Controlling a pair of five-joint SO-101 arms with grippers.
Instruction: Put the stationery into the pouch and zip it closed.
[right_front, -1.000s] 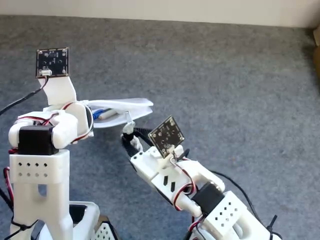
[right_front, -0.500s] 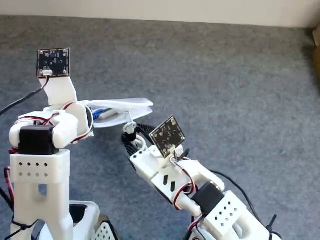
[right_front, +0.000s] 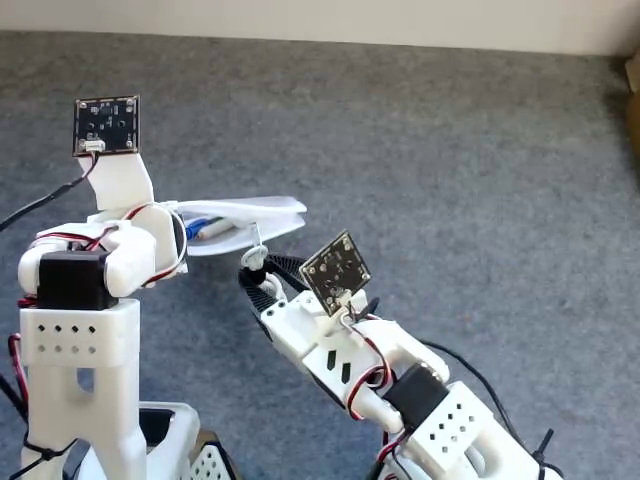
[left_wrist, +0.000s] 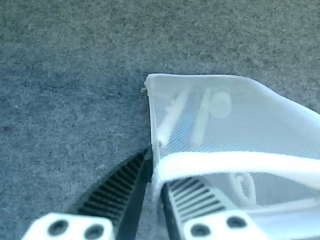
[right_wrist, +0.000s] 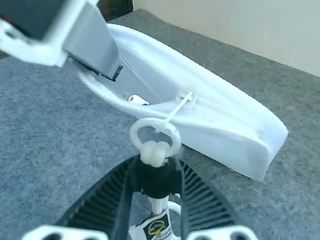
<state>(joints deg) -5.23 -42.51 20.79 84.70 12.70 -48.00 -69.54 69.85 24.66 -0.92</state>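
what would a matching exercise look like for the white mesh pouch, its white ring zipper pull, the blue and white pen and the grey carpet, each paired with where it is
Things
1. white mesh zip pouch
2. white ring-shaped zipper pull
3. blue and white pen
4. grey carpet

Places
A. lying inside the pouch
B. clamped in the right gripper
C. spread under the pouch and both arms
D. pinched at one end by the left gripper

Pairs: 1-D, 2-B, 3-A, 4-C
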